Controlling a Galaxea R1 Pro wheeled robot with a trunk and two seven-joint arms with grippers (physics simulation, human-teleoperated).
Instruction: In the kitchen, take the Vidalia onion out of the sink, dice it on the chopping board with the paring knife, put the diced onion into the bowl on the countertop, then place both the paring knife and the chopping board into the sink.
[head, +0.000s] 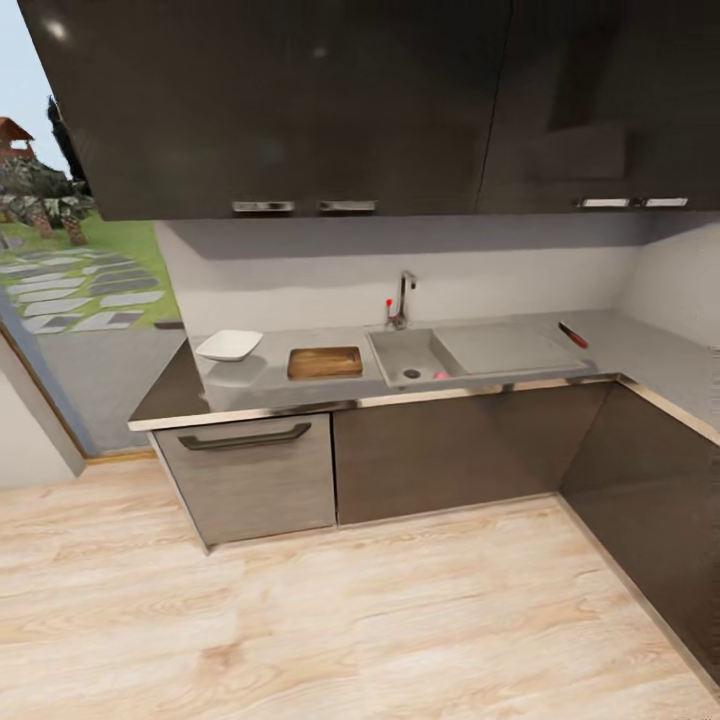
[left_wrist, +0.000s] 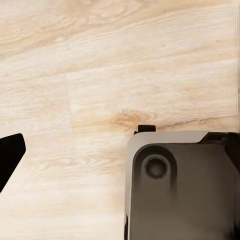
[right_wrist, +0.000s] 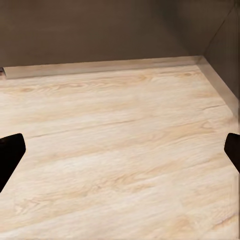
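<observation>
A pale wooden floor (head: 300, 620) fills the foreground, seen from the robot's head. In the right wrist view, the right gripper (right_wrist: 120, 152) hangs over this floor with its jaws wide apart, one dark fingertip (right_wrist: 10, 155) at each side of the picture. In the left wrist view, one dark fingertip (left_wrist: 10, 155) of the left gripper shows above the floor, beside a grey part of the robot's base (left_wrist: 180, 190); whether these jaws are apart or together cannot be told.

Beyond the floor stand dark lower cabinets (head: 440, 450) carrying the grey table (head: 650, 355). Near its left end sits the white bowl (head: 229, 345), then the chopping board (head: 325, 362) just beside the sink (head: 500, 350). The pinkish Vidalia onion (head: 441, 376) lies in the basin near the drain. The red-handled paring knife (head: 573, 335) rests by the drainboard's far right corner. A chrome tap (head: 402, 298) rises at the back edge, under dark upper cabinets (head: 300, 100).
</observation>
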